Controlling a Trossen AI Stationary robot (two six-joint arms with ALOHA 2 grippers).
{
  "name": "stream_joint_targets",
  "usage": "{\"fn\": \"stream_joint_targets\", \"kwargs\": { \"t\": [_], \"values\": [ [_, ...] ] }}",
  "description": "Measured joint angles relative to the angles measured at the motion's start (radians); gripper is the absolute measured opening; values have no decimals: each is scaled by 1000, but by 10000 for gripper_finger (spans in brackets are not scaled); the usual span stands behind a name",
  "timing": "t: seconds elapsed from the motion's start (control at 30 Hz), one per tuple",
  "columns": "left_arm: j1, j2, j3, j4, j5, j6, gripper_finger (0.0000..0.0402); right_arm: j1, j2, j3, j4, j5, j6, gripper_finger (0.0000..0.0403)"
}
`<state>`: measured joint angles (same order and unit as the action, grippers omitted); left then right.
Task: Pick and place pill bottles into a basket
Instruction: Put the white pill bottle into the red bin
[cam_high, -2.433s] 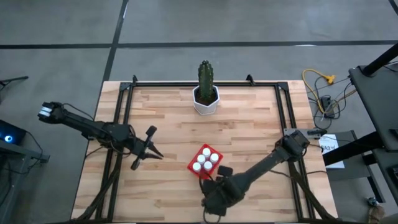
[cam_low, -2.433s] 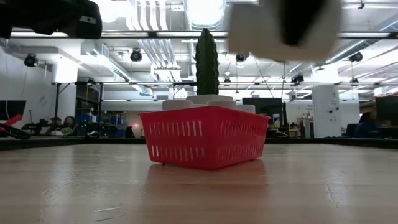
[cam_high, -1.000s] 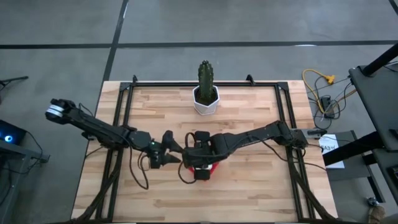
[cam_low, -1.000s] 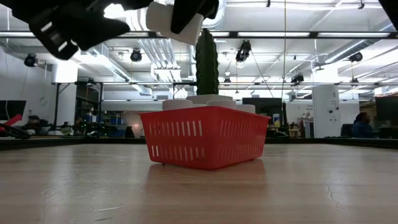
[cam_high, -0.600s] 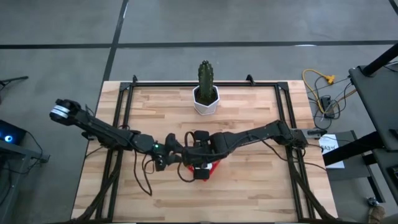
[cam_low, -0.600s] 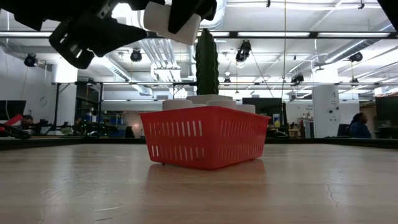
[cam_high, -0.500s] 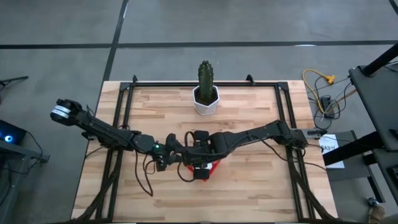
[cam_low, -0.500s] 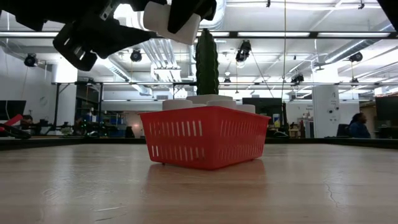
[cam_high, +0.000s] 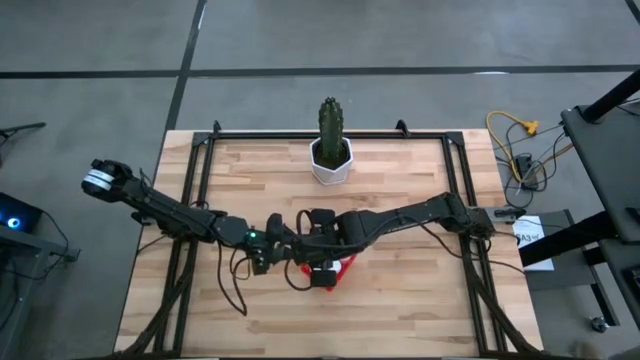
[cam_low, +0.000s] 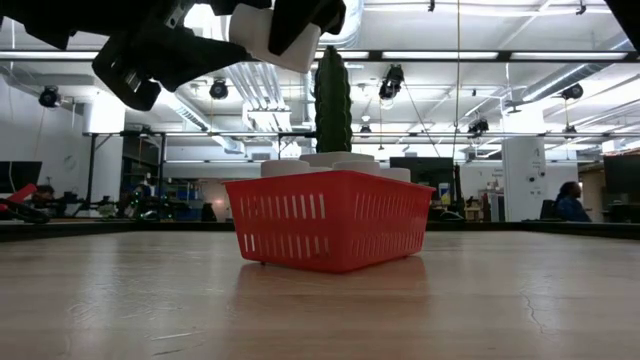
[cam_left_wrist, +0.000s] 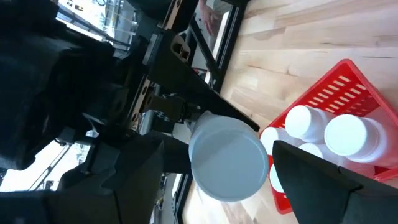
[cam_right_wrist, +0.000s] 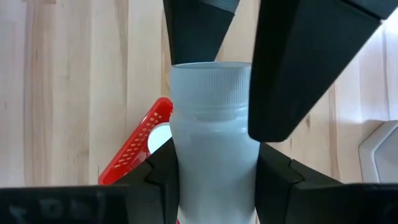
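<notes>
One white pill bottle hangs in the air with my right gripper shut on it, above the left side of the red basket. My left gripper comes in level from the table's left. It is open, with a finger on either side of the bottle's cap end. A gap shows at one finger; at the other I cannot tell. Several more pill bottles stand upright in the basket; their caps show above its rim. My right gripper pinches the bottle's smooth body, just behind the ribbed cap, between its two fingers. The fingers slant down from the table's right and lie across the bottle, whose cap points toward my left gripper. The bottle is tilted and clear of the basket.
A cactus in a white hexagonal pot stands at the middle of the table's far edge, behind the basket. Black frame rails run along the table's left, right and far sides. Bare wood lies near the front edge.
My left gripper has moved a little toward the table's right, closer to the held bottle, and has turned; its fingers have opened. My right gripper holds the bottle still above the basket.
</notes>
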<state>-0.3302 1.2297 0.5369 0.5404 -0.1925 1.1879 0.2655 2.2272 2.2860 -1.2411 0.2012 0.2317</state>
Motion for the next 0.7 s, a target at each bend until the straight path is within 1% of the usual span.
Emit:
{"fn": "stream_joint_targets", "kwargs": {
  "t": [0.27,0.37,0.47,0.67,0.7],
  "values": [
    [0,0,0,-1,0,-4,280,-1,0,0,6,0,0,132],
    [0,10,0,-2,0,-4,268,-1,0,0,8,-2,0,132],
    [-1,26,0,0,0,-4,239,-1,0,0,14,-5,0,132],
    [-8,56,18,7,-7,-4,152,-1,0,-3,-1,-34,-1,132],
    [-10,56,21,3,-9,-4,142,-1,0,-3,-2,-34,-1,132]
  ]
}}
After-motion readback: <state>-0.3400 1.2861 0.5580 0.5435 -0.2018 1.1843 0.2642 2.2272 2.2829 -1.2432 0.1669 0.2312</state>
